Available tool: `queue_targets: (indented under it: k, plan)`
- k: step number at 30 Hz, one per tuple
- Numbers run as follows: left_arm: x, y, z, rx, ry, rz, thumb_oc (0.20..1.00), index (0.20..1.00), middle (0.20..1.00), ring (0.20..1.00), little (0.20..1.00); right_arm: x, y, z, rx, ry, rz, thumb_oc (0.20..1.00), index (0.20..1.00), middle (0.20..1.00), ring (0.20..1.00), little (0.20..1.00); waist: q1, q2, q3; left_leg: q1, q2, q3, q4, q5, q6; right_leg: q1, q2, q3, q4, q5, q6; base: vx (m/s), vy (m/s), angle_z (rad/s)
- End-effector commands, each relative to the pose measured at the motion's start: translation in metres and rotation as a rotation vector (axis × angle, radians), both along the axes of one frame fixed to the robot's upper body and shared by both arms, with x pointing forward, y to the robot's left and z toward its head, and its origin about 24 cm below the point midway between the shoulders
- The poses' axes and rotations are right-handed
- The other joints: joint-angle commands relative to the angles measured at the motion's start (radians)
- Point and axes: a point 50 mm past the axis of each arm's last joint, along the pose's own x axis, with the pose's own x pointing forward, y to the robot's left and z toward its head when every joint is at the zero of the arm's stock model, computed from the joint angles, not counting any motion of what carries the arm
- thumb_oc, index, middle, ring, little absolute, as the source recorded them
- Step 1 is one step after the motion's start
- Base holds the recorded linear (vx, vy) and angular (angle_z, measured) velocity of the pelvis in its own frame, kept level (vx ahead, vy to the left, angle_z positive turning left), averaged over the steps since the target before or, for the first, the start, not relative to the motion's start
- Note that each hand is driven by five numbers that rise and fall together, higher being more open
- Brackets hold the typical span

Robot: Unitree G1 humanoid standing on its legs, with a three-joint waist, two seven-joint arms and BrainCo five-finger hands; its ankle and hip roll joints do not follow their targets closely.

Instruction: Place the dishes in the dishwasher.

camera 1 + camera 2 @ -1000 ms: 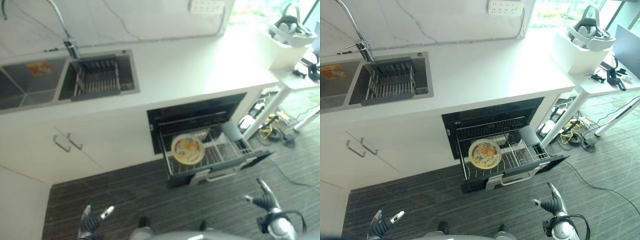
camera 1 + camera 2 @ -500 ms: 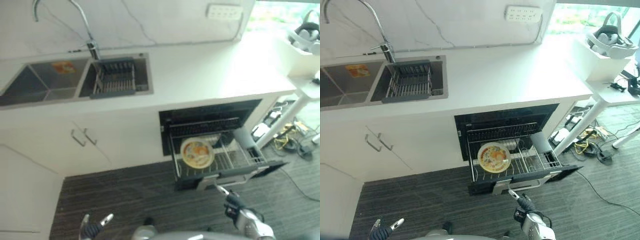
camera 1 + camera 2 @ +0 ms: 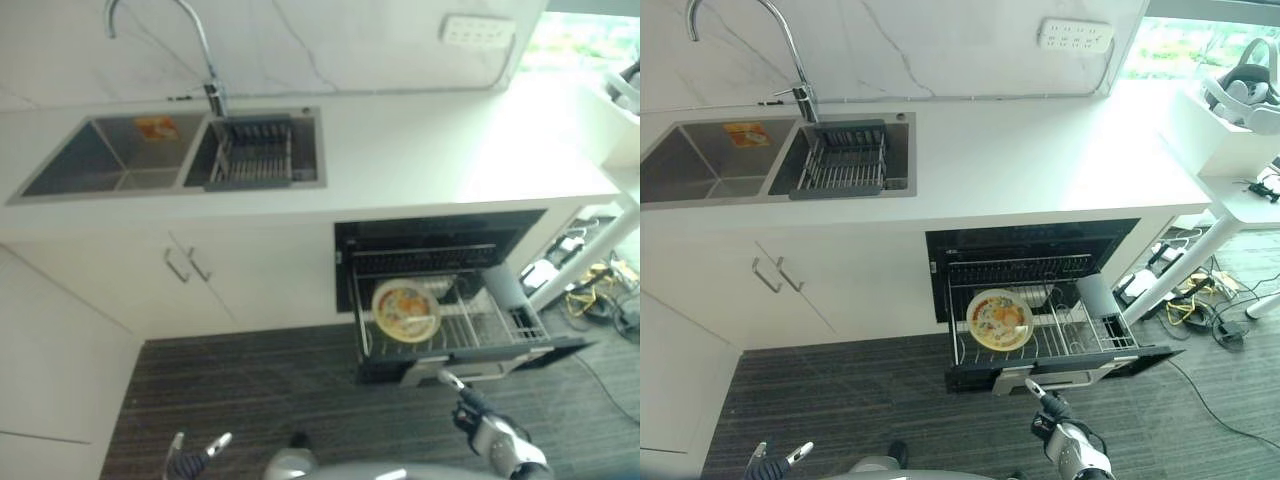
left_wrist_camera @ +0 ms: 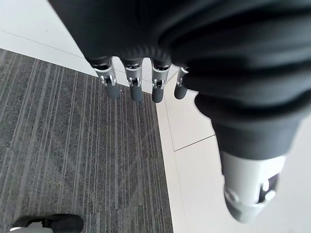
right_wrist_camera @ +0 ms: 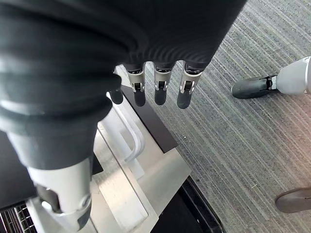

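Observation:
The dishwasher drawer (image 3: 1125, 352) stands pulled out under the white counter. A round plate (image 3: 1000, 319) with a yellow and orange pattern leans in its wire rack (image 3: 1080, 325). My right hand (image 3: 1058, 428) hangs low just in front of the drawer's front panel, open and holding nothing. In the right wrist view its straight fingers (image 5: 160, 92) point over the silver handle (image 5: 130, 138) of that panel without touching it. My left hand (image 3: 775, 462) is down at the lower left over the floor, open and empty, fingers (image 4: 133, 87) relaxed.
A double sink (image 3: 700, 170) with a tall faucet (image 3: 790, 60) sits at the counter's left, a dark dish rack (image 3: 845, 160) in its right basin. White cabinet doors (image 3: 775, 275) lie below. A white table (image 3: 1250, 195) and floor cables (image 3: 1200, 315) stand to the right.
The camera has swung, shifting the whole scene rightwards. My right hand has come in from the right to just before the drawer's front. The plate stays put and the left hand has shifted a little.

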Motion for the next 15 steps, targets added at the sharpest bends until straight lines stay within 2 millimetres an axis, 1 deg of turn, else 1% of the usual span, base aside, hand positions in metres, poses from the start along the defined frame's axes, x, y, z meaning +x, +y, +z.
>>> queue_targets:
  k: [1, 4, 7, 8, 9, 13, 15]
  plan:
    - [0.022, -0.002, 0.003, 0.013, -0.077, -0.035, 1.000, 1.000, 1.000, 1.000, 1.000, 0.031, -0.017, 0.017, -0.058, -0.099, -0.024, 1.000, 1.000, 1.000, 1.000, 1.000, 0.048, 0.041, 0.018, 0.022, 0.022, 0.047, 0.006, -0.071, 0.006, -0.039, -0.031, -0.013, 0.081, -0.059, 0.023, 0.02, -0.002, 0.06]
    - [0.024, -0.002, 0.003, 0.011, -0.081, -0.041, 1.000, 1.000, 1.000, 1.000, 1.000, 0.035, -0.021, 0.019, -0.073, -0.104, -0.034, 1.000, 1.000, 1.000, 1.000, 1.000, 0.060, 0.045, 0.020, 0.020, 0.019, 0.033, 0.006, -0.070, 0.005, -0.036, -0.034, -0.019, 0.083, -0.059, 0.025, 0.02, 0.010, 0.17]
    - [0.024, -0.004, 0.002, 0.014, -0.065, -0.060, 1.000, 1.000, 1.000, 1.000, 1.000, 0.046, -0.033, 0.027, -0.092, -0.130, -0.067, 1.000, 1.000, 1.000, 1.000, 1.000, 0.081, 0.054, 0.026, 0.012, 0.013, 0.013, 0.006, -0.064, 0.003, -0.032, -0.043, -0.037, 0.086, -0.059, 0.026, 0.05, 0.036, 0.14]
    - [0.024, -0.005, 0.002, 0.015, -0.058, -0.065, 1.000, 1.000, 1.000, 1.000, 1.000, 0.052, -0.038, 0.032, -0.102, -0.148, -0.080, 1.000, 1.000, 1.000, 1.000, 1.000, 0.092, 0.061, 0.029, 0.004, 0.009, 0.001, 0.006, -0.061, 0.003, -0.034, -0.049, -0.045, 0.089, -0.058, 0.028, 0.05, 0.090, 0.28]
    - [0.024, -0.007, 0.001, 0.010, -0.056, -0.067, 1.000, 1.000, 1.000, 1.000, 1.000, 0.060, -0.046, 0.039, -0.111, -0.173, -0.103, 1.000, 1.000, 1.000, 1.000, 1.000, 0.103, 0.074, 0.037, -0.009, 0.003, -0.012, 0.006, -0.055, 0.001, -0.042, -0.059, -0.050, 0.094, -0.057, 0.030, 0.04, 0.098, 0.27]
    - [0.025, -0.009, 0.000, 0.005, -0.052, -0.076, 1.000, 1.000, 1.000, 1.000, 1.000, 0.072, -0.058, 0.051, -0.145, -0.210, -0.124, 1.000, 1.000, 1.000, 1.000, 1.000, 0.120, 0.095, 0.047, -0.030, -0.009, -0.025, 0.006, -0.046, 0.001, -0.051, -0.080, -0.061, 0.102, -0.055, 0.034, 0.03, 0.089, 0.20]
    - [0.024, -0.009, 0.000, 0.003, -0.049, -0.084, 1.000, 1.000, 1.000, 1.000, 1.000, 0.078, -0.067, 0.059, -0.169, -0.230, -0.137, 1.000, 1.000, 1.000, 1.000, 1.000, 0.132, 0.110, 0.054, -0.043, -0.017, -0.026, 0.006, -0.041, 0.000, -0.055, -0.104, -0.078, 0.113, -0.049, 0.036, 0.07, 0.101, 0.11]
